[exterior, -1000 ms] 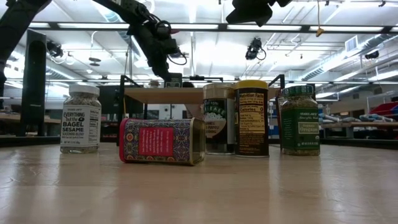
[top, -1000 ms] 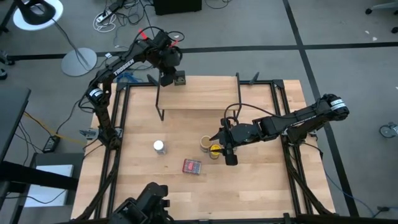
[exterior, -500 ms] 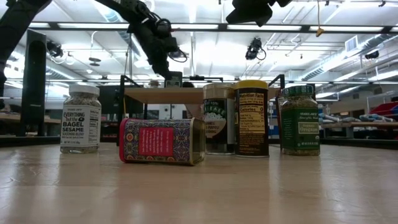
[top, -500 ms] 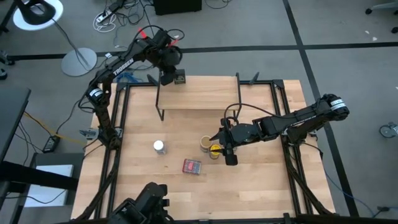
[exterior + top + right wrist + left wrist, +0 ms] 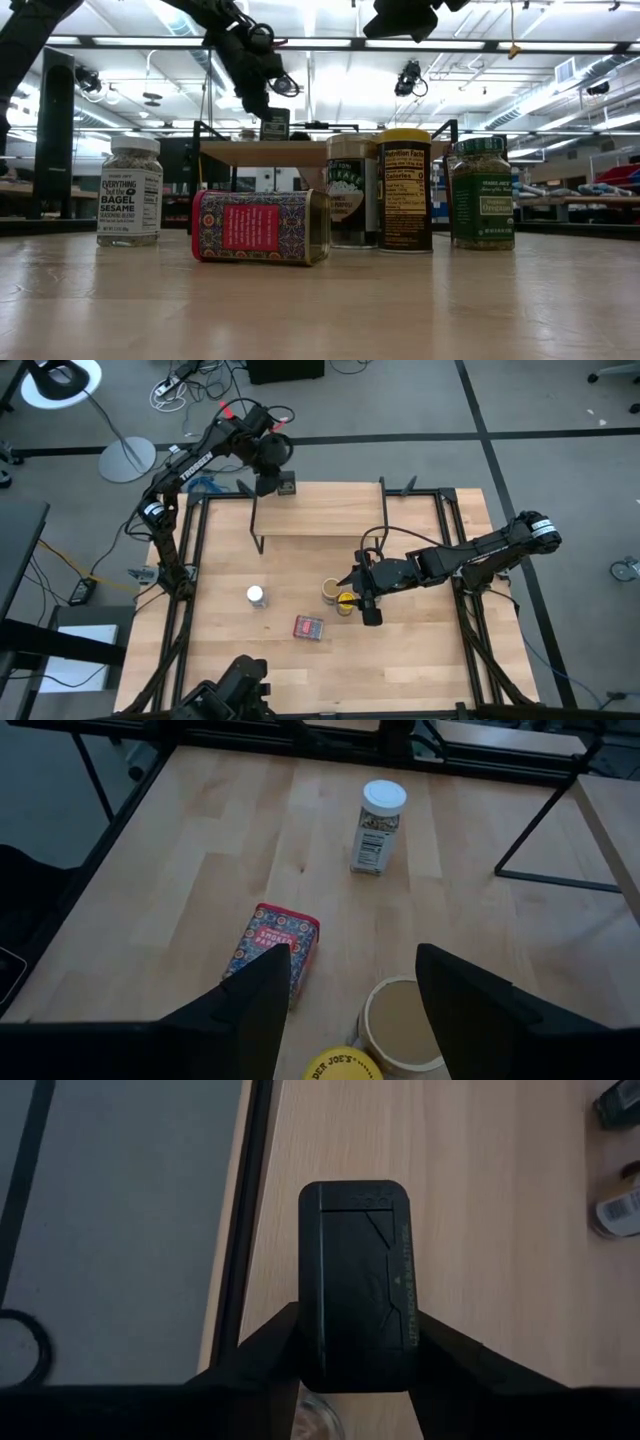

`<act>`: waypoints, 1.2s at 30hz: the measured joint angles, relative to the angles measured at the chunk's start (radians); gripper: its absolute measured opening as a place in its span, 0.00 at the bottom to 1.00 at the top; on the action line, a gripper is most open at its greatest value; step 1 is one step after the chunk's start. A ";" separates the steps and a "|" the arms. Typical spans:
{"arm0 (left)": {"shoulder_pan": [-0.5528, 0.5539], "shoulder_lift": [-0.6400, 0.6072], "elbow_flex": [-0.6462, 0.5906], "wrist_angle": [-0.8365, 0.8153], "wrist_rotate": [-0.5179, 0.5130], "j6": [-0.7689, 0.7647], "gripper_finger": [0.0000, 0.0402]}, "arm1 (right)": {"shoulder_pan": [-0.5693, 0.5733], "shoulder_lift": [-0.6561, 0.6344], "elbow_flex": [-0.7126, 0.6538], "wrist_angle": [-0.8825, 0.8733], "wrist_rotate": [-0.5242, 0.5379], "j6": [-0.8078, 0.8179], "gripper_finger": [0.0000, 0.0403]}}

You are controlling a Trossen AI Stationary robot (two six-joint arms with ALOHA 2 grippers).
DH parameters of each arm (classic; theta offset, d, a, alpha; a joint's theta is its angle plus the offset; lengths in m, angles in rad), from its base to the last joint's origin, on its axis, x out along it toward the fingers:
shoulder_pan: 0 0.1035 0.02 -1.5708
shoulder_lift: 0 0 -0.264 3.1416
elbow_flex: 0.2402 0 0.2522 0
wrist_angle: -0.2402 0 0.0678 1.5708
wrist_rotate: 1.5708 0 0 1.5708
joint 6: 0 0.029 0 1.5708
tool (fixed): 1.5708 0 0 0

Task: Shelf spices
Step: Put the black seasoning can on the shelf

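While the left gripper point(image 5: 355, 1370) clamps the dark tin point(image 5: 358, 1285), lower it squarely onto the shelf point(image 5: 320, 515); the right gripper point(image 5: 350, 995) waits open.

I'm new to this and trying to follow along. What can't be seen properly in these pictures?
- Dark tin in the left gripper: its label is too dark to read in the left wrist view.
- Yellow-lidded jar: cut off by the right wrist picture's edge.
- Green jar: hidden under the right gripper in the high view.
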 joint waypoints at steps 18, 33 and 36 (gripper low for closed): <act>-0.003 0.000 -0.002 0.011 -0.027 -0.024 0.61 | 0.000 0.000 0.000 0.000 0.000 0.000 0.53; -0.044 0.000 0.012 0.057 -0.028 -0.031 0.61 | 0.000 0.000 0.000 0.000 0.000 -0.006 0.53; -0.053 -0.003 0.012 0.072 -0.029 -0.032 0.61 | 0.000 0.000 0.000 0.000 0.000 -0.007 0.53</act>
